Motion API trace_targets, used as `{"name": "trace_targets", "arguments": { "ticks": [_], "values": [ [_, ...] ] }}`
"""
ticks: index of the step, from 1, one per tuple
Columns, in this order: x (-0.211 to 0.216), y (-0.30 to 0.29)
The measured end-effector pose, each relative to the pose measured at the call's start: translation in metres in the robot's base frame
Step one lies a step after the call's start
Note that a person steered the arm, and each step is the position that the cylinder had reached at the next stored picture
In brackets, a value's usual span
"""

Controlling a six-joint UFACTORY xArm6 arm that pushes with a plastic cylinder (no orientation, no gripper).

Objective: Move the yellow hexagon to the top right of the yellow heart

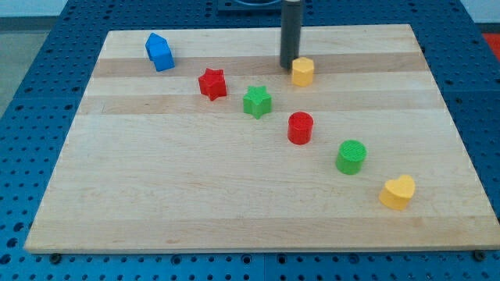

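my tip (290, 67) touches yellow hexagon (303, 71) at its 9 o'clock | yellow heart (398, 192) at hexagon's 5 o'clock, well apart | no pincer, bare rod

Pale wooden bench (234, 211) is lying flat, its grain running in bands across the view. Blue perforated surface (31, 94) is showing around all four edges. Even light is falling; shadows are soft.

Wooden table (156, 195) carrying eight blocks.
Yellow hexagon (303, 71) touches my tip (289, 67); red star (212, 83), green star (256, 101), red cylinder (300, 128), green cylinder (351, 156), yellow heart (398, 192) trail below it; two blue blocks (159, 52) far to its left.
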State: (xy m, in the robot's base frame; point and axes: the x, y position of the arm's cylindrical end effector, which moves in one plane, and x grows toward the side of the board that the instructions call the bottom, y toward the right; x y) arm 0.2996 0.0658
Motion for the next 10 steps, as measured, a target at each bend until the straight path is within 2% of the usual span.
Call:
{"name": "trace_targets", "arguments": {
  "ticks": [2,3,6,8,10],
  "values": [
    [0.035,0.059],
    [0.064,0.071],
    [0.053,0.062],
    [0.058,0.028],
    [0.105,0.051]
  ]
}}
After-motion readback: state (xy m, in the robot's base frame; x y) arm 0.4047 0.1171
